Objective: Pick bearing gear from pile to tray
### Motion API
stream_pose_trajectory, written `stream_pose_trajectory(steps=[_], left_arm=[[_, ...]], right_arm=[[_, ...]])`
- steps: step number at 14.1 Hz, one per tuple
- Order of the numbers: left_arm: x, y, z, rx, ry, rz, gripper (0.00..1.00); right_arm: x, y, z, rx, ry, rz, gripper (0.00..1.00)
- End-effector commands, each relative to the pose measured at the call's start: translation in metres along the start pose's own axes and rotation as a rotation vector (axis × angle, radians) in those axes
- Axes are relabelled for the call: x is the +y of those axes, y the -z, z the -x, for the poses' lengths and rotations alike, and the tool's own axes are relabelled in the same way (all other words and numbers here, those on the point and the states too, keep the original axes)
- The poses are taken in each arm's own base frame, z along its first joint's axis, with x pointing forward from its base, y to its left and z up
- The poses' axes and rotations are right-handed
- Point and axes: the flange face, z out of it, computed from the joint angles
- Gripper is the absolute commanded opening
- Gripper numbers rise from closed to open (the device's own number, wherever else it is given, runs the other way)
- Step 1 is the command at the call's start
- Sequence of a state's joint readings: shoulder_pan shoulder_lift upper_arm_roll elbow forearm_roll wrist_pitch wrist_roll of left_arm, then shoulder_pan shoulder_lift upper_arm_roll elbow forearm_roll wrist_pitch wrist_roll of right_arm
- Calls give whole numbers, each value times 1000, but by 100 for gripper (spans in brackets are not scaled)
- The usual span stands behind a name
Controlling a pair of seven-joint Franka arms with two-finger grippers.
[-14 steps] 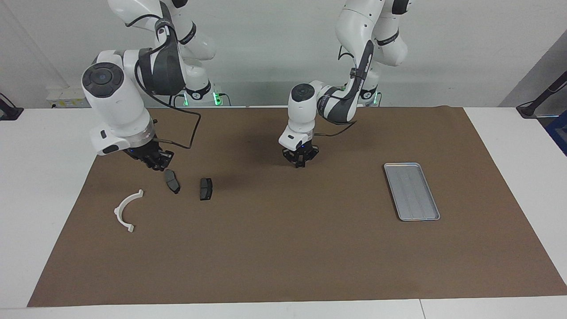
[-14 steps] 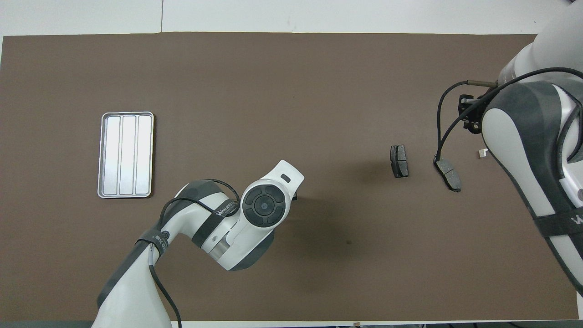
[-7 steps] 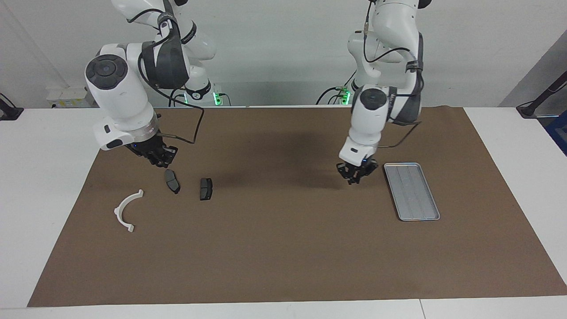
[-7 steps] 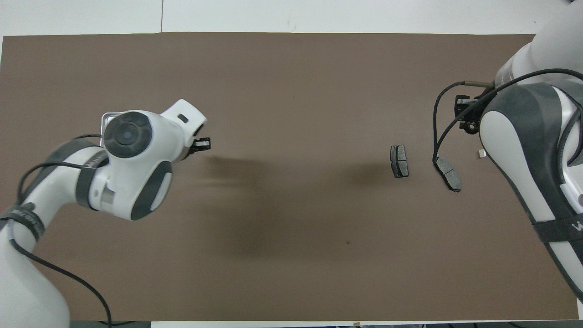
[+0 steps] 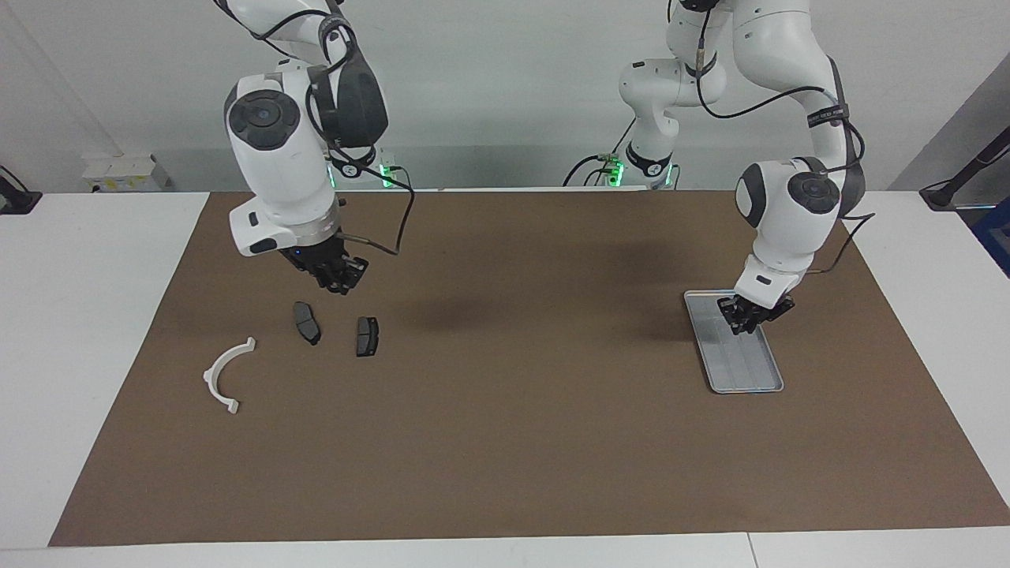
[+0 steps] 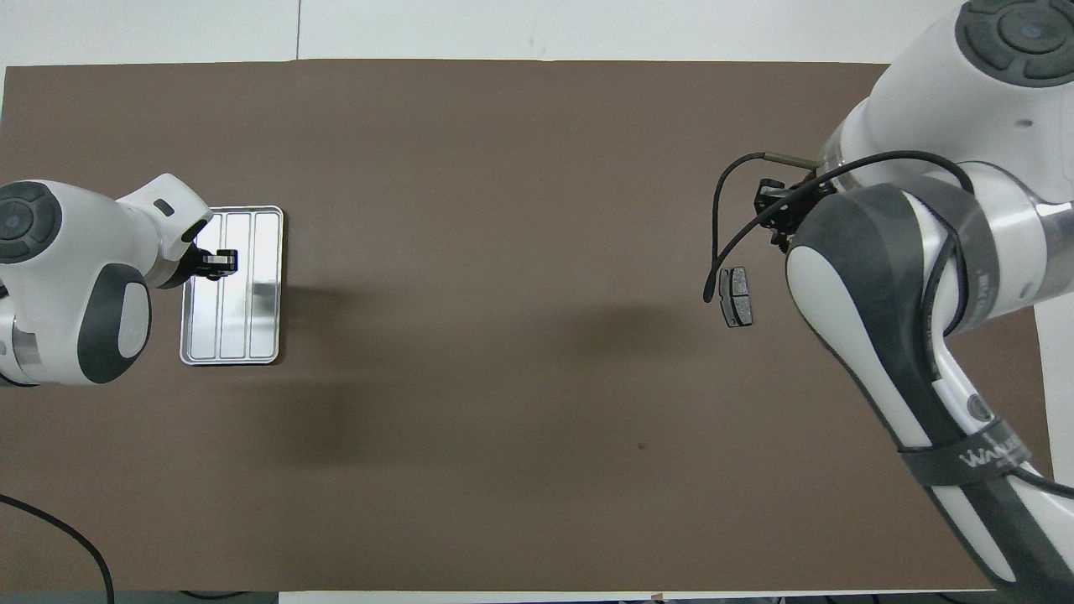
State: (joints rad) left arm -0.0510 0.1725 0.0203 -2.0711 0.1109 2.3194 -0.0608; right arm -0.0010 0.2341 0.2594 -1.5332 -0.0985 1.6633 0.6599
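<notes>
Left hand (image 5: 746,318) now over tray (image 5: 750,371)

Only legible text: partial white lettering "WANLE…" on dark band of right arm (image 6: 965,457), overhead view; remainder cut off. Similar band lettering in facing view too small to read.

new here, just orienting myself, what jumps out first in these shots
The left gripper hangs low over the silver tray at the left arm's end of the brown mat. At the right arm's end, the right gripper is over the mat, above two dark brake pads and a white arc.
</notes>
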Motion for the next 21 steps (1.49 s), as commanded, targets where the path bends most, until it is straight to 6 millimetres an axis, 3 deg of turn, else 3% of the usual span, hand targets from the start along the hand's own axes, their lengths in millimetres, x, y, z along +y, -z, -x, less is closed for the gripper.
stream_pose_trajectory(steps=[1, 7, 12, 21], left_arm=[[-14, -4, 20, -30, -18, 59, 13], [-7, -15, 42, -58, -53, 113, 13], [-6, -28, 54, -51, -64, 112, 13], [-6, -45, 62, -48, -73, 110, 13]], right_arm=[[-28, 1, 18, -8, -75, -63, 0], [-104, -12, 80, 3, -176, -71, 0], [-153, -42, 129, 18, -243, -84, 0], [-200, -101, 170, 22, -293, -121, 0]])
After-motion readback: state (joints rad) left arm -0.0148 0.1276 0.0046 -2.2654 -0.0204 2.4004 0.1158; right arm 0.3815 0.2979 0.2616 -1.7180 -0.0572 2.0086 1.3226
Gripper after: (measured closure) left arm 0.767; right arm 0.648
